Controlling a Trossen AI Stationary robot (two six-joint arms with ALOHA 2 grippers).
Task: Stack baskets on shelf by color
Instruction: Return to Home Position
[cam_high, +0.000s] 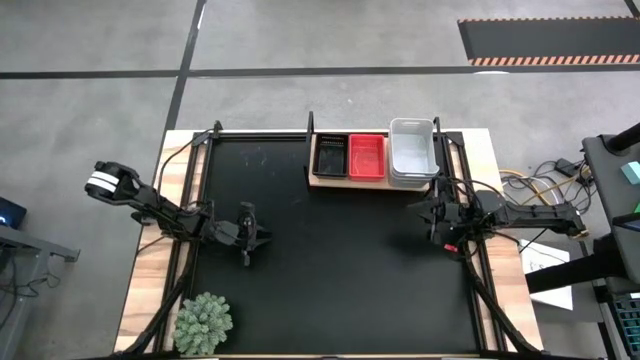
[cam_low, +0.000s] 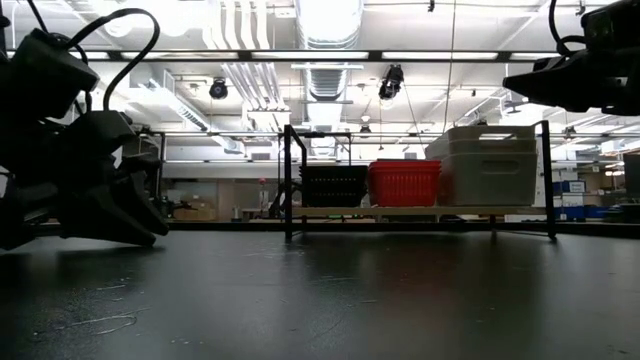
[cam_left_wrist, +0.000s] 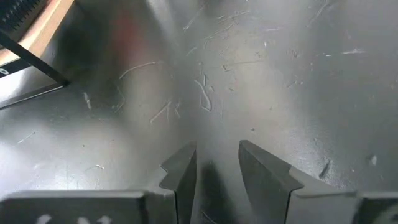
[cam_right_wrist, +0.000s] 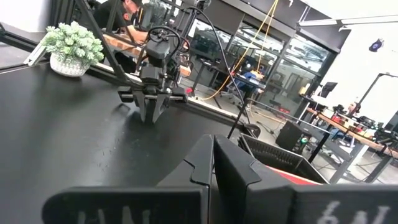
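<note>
Standing shelf (cam_high: 322, 183): at the far middle edge of the black mat (cam_high: 330, 290); its long axis runs side to side across the table.
Baskets: 3 stacks in 1 row on the board, sorted by color, each basket's long side lying front to back, across the shelf's length.
Black baskets (cam_high: 331, 156): at the shelf's left end.
Red baskets (cam_high: 366, 157): in the middle, just beside the black.
White baskets (cam_high: 413, 152): at the right end, the tallest stack in the low view.
Left gripper (cam_high: 247, 255): low over the mat's left half, well apart from the shelf; its 2 fingers stand a narrow gap apart with nothing between them.
Right gripper (cam_high: 436, 220): near the mat's right edge, in front of the white stack and clear of it; fingers pressed together, empty.
Plant (cam_high: 204, 322): at the near left corner.
</note>
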